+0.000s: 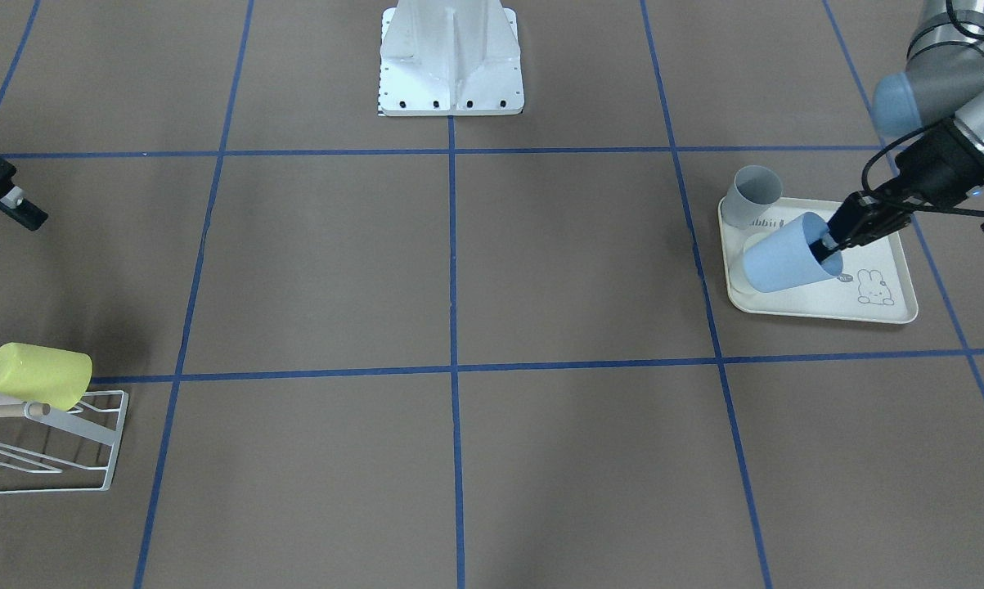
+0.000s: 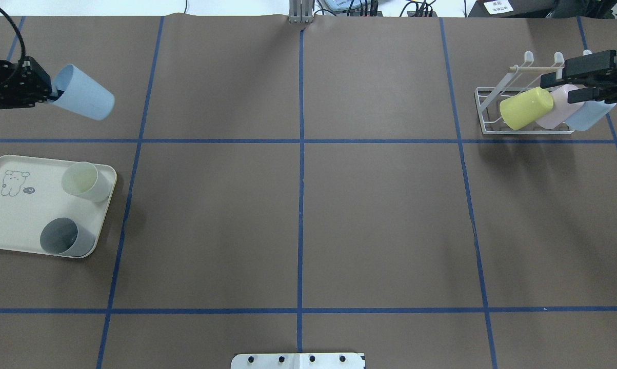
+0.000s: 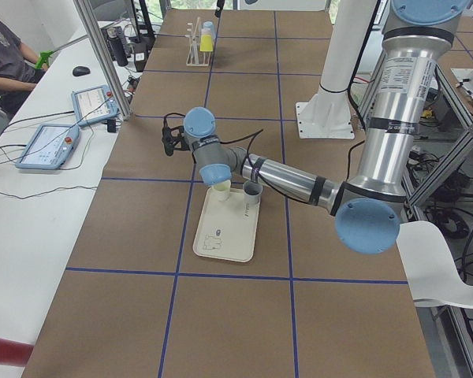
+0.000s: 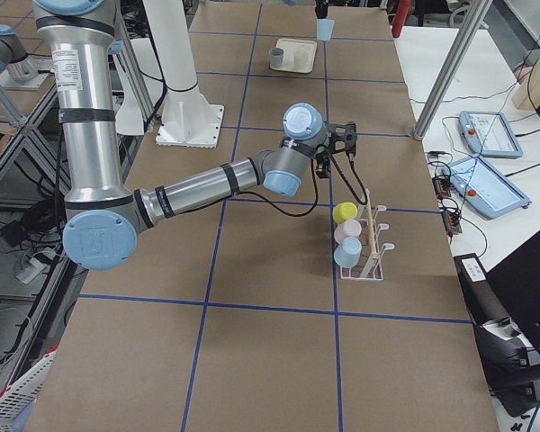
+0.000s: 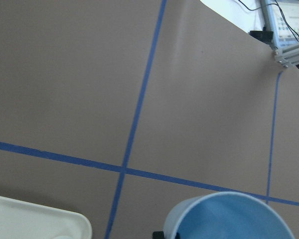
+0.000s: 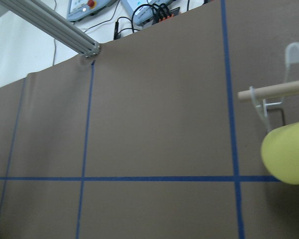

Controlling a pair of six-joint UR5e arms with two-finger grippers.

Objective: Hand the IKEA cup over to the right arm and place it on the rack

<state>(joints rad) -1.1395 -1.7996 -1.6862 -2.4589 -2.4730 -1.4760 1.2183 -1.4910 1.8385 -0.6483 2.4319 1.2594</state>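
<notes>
Front-facing: the left claw (image 1: 831,241) pinches the rim of the light-blue IKEA cup (image 1: 786,263). The rabbit tray (image 1: 884,311) bears part-hidden lettering, "abbii".

Overhead: the cup hangs at 10 o'clock near the worktop (image 2: 298,215) edge. The rack (image 2: 485,115) sits at 2 o'clock under the wide-spread right claw (image 2: 562,88), and broad worktop lies between them.

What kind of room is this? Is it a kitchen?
Not a kitchen; it looks like a robot lab. Two robot arms, the left arm holding a blue cup and the right arm, work over a table marked with blue tape lines, and control screens sit on a side bench.
</notes>
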